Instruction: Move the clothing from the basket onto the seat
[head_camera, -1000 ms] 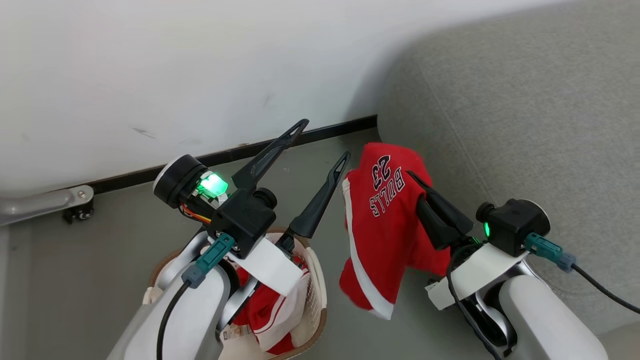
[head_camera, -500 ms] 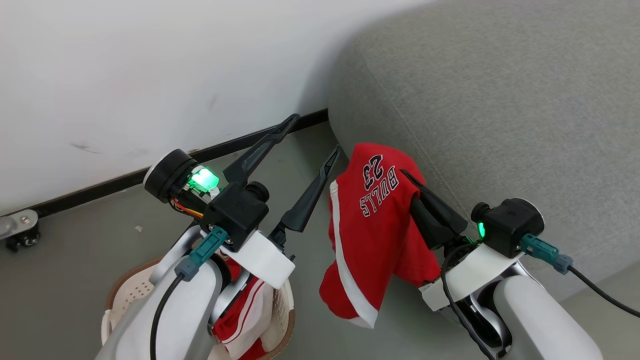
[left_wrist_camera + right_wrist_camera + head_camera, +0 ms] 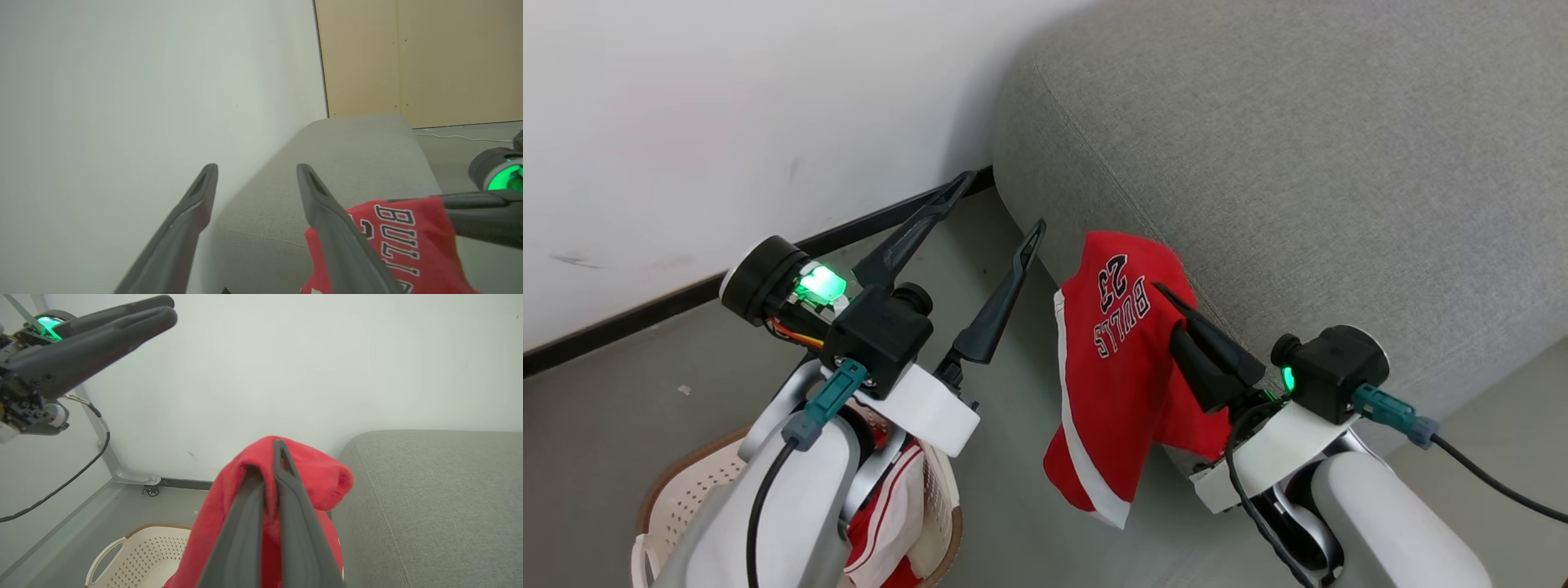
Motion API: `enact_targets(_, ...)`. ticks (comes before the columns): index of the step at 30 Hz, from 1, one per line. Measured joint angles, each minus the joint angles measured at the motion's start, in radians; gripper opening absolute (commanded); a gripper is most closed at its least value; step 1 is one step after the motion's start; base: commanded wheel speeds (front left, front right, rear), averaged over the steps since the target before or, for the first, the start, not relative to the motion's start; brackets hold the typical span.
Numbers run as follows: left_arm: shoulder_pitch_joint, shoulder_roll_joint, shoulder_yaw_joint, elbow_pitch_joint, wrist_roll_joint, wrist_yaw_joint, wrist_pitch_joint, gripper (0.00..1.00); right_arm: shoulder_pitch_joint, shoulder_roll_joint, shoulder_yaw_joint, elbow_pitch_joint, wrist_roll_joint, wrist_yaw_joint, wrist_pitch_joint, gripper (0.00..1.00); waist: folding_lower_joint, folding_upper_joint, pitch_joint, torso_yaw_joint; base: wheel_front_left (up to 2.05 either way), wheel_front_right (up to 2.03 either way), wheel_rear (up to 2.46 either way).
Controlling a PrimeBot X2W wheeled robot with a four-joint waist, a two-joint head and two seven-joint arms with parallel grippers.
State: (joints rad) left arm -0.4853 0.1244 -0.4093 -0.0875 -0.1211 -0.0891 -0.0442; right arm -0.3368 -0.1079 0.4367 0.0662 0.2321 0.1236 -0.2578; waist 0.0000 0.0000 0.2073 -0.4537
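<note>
While the right hand (image 3: 1158,287) clamps the red Bulls shorts (image 3: 1111,384) beside the grey sofa (image 3: 1298,163) edge, the carry is under way; next, likely, lift toward 1 o'clock and release. Left hand (image 3: 1001,200) gapes empty; basket (image 3: 686,498) sits at 7 o'clock.

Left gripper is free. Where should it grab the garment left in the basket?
Probably take the garment by its white, red-striped fold near the basket's right wall. Bring the open left gripper down from above, since the walls block the sides. The rest is hidden.
</note>
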Motion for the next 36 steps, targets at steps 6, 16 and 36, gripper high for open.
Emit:
enact_targets(6,0.007,0.003,0.007,-0.013,0.007,0.018,0.029,1.0,-0.056,-0.011,-0.039,0.008,0.017,0.0,0.0,0.0,0.0,0.0,0.028,-0.001,0.0,0.0,0.0)
enact_targets(16,0.026,0.014,0.007,-0.052,0.017,0.031,0.068,1.0,-0.204,-0.106,-0.076,0.043,-0.008,0.0,0.0,0.0,0.0,0.0,0.08,0.023,0.0,0.0,0.0)
enact_targets(36,0.021,0.037,-0.035,-0.147,0.045,0.031,0.155,1.0,-0.535,-0.257,-0.17,0.213,0.229,0.0,0.003,0.0,0.0,0.0,0.247,0.101,0.0,0.0,0.0)
